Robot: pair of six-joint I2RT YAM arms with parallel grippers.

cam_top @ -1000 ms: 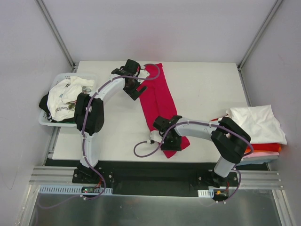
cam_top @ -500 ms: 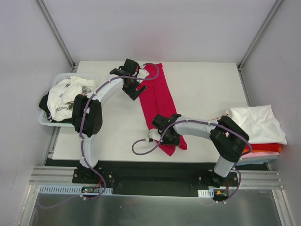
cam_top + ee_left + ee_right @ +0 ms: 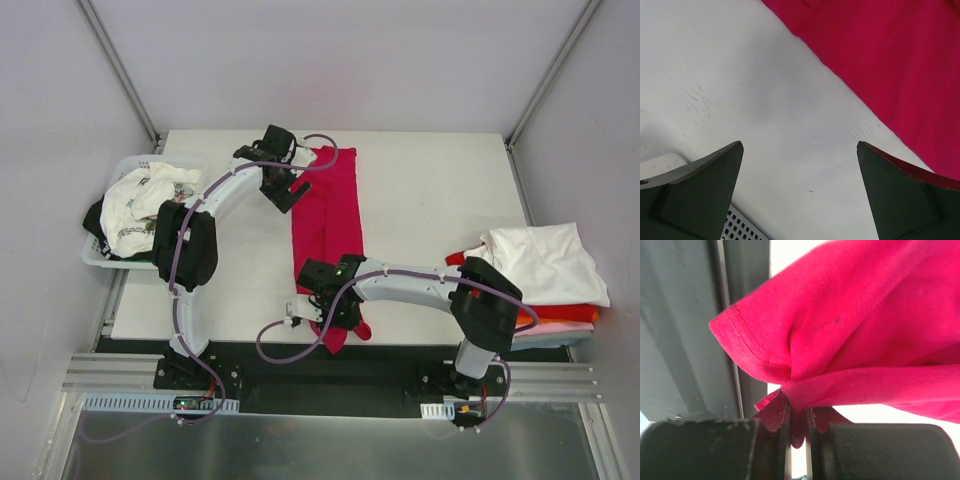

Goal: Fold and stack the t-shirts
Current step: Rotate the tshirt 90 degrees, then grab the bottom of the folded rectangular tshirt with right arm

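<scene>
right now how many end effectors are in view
2. The left end effector hangs open over the table, beside the far part of the crimson t-shirt. The right end effector is at the table's near edge, shut on that shirt's near end. None seems hidden.

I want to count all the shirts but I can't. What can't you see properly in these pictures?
- Top view: the right arm hides the near end of the crimson t-shirt.
- Top view: the white t-shirt covers the stack; only edges show below it.
- Top view: the shirts in the basket are bunched up, and their prints are too small to read.
- Left wrist view: the crimson t-shirt runs off the top and right edges.
</scene>
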